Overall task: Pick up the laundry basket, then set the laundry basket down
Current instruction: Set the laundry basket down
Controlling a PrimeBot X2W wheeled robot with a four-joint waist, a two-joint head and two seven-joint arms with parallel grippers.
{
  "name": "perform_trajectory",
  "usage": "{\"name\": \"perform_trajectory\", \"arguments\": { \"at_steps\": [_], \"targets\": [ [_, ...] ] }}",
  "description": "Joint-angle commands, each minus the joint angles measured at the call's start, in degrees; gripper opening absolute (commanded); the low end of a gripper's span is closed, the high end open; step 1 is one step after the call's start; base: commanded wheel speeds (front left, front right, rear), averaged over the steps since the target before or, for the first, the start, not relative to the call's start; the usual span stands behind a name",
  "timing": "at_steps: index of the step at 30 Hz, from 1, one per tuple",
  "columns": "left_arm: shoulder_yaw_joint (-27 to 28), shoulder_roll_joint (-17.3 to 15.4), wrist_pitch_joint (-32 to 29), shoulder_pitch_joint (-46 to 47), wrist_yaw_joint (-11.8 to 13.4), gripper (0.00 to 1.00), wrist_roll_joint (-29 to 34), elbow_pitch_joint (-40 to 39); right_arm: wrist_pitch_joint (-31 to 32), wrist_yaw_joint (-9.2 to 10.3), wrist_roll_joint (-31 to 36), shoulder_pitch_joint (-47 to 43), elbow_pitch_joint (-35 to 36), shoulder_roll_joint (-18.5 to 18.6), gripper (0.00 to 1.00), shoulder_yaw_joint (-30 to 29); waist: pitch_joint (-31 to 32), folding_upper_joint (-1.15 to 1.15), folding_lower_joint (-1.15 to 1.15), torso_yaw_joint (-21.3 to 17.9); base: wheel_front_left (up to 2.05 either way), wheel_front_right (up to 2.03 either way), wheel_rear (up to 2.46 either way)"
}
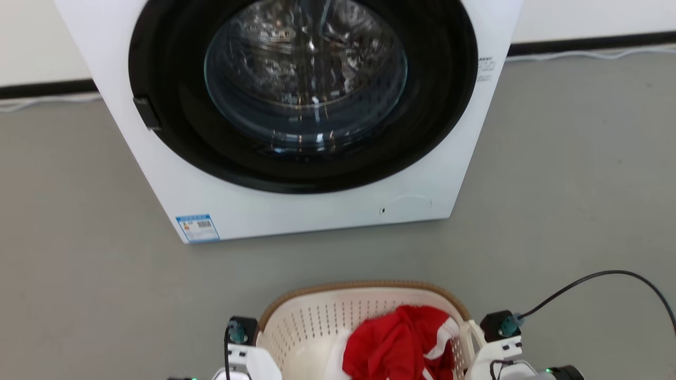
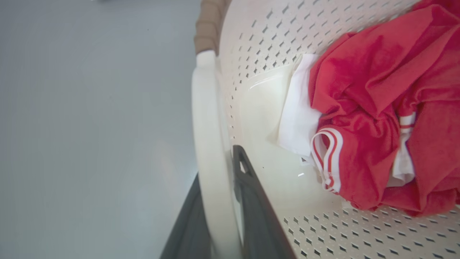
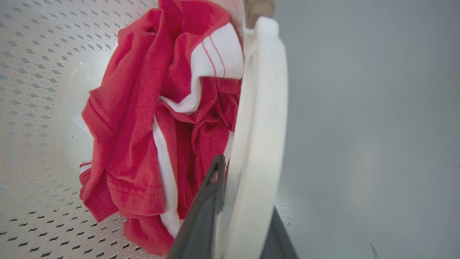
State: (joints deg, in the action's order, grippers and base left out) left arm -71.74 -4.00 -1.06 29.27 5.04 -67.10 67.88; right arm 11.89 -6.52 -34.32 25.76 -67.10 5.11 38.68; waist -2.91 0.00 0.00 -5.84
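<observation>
Left pincer (image 2: 217, 165) clamped across the left loop handle (image 2: 210, 136) of the laundry basket (image 1: 317, 316), one finger each side. Right pincer (image 3: 248, 187) likewise on the right loop handle (image 3: 262, 118). Basket sits between both arms with a red-and-white garment (image 1: 396, 343) inside; lifted or grounded, cannot tell. Beyond: grey floor (image 1: 554, 184), then washing machine (image 1: 296, 206).

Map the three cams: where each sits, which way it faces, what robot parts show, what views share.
Head view: on the head, facing forward-down at the washing machine, floor and laundry basket; left wrist and right wrist flank the basket.
Left wrist view: looks along the left gripper, fingers astride the basket's left handle.
Right wrist view: looks along the right gripper, astride the right handle.
Shared: all three see the red-and-white garment in the basket.
</observation>
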Motion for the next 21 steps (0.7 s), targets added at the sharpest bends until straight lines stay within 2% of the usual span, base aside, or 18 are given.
{"name": "perform_trajectory", "arguments": {
  "at_steps": [1, 14, 21],
  "targets": [
    [0.5, 1.1, 2.0, 4.7, 0.1, 0.0, 0.3, -1.5, -1.8, -0.97, -0.1, 2.1, 1.9, -2.2, 0.0, 1.2, -2.6, 0.0, 0.0, 0.4, 0.0, 0.0, 0.0],
    [0.6, 1.1, 6.6, 14.8, 1.4, 0.0, 1.8, -0.6, -11.2, -0.97, 0.0, 10.2, 1.6, -2.2, 0.0, -1.3, -17.4, 0.0, 0.0, 2.7, 0.0, 0.0, 0.0],
    [0.9, 1.1, 10.7, 21.7, 2.7, 0.0, 2.9, 1.2, -16.7, -0.97, 1.2, 18.0, -1.9, -2.2, 0.0, -3.1, -27.1, 0.0, 0.0, 3.9, 0.0, 0.0, 0.0]
  ]
}}
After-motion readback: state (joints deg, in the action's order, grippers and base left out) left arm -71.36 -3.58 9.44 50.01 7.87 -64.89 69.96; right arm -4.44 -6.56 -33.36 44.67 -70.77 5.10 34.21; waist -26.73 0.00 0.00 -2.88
